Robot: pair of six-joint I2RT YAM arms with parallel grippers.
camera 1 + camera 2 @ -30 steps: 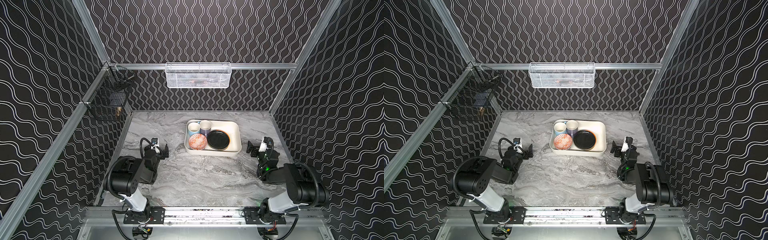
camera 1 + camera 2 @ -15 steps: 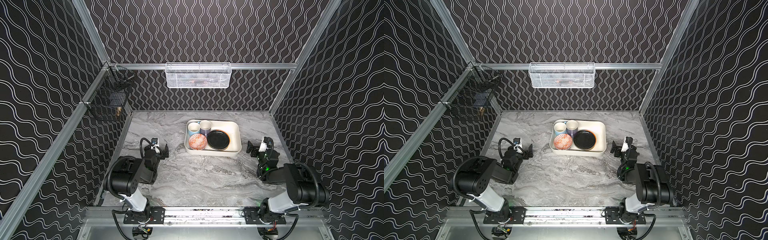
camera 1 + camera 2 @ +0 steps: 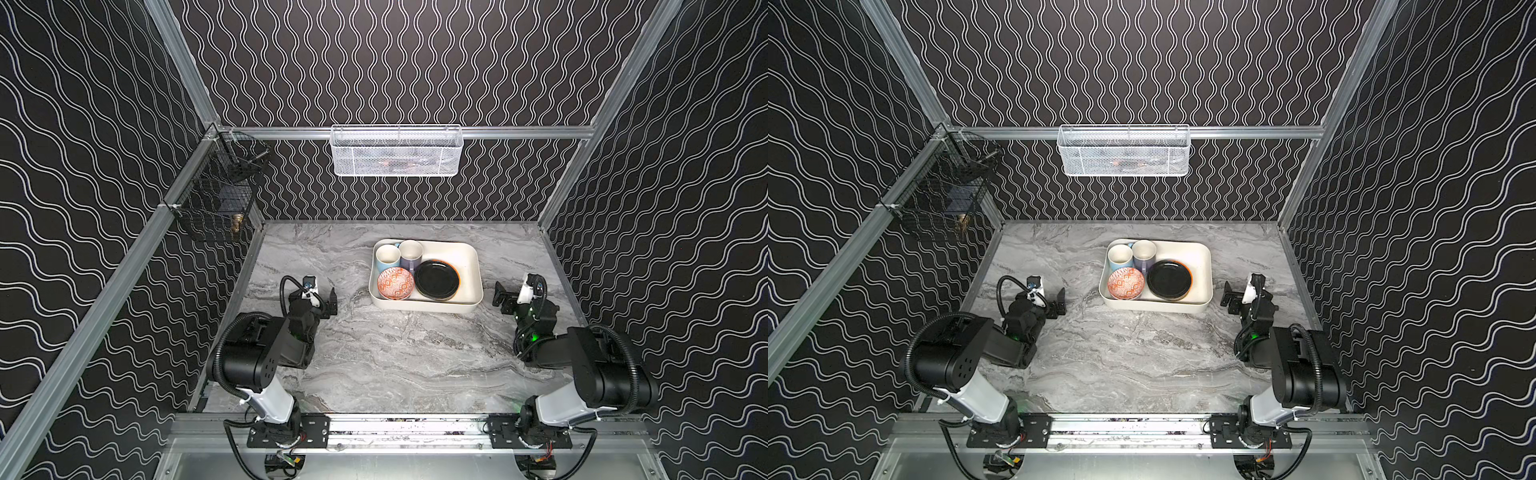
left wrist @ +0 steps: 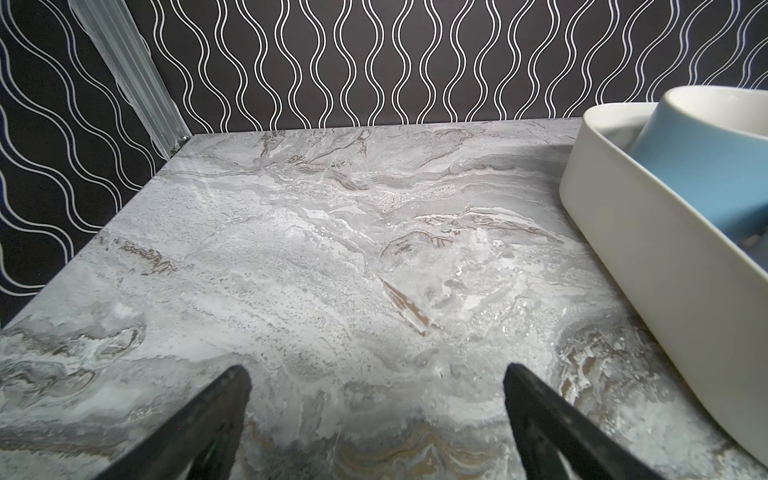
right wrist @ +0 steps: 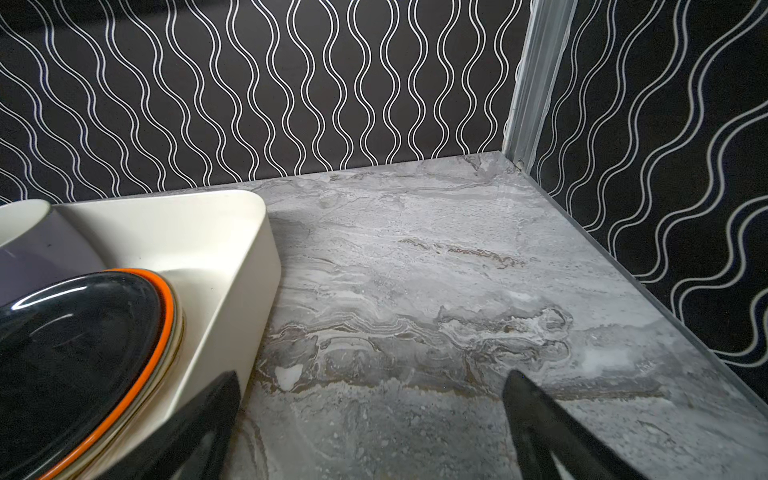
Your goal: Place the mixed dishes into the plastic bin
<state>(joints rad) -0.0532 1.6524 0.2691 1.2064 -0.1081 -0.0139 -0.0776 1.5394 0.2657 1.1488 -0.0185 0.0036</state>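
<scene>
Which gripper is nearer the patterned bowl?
Left. The left gripper is outside the bin end holding the bowl; the right gripper is outside the opposite end, past the black plate.

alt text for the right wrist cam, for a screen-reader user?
A cream plastic bin sits on a grey marble tabletop, holding a black plate stacked on an orange plate, with a lilac mug behind them. In the foreground the right gripper is open and empty beside the bin. Black walls with white wavy lines enclose the scene.
</scene>
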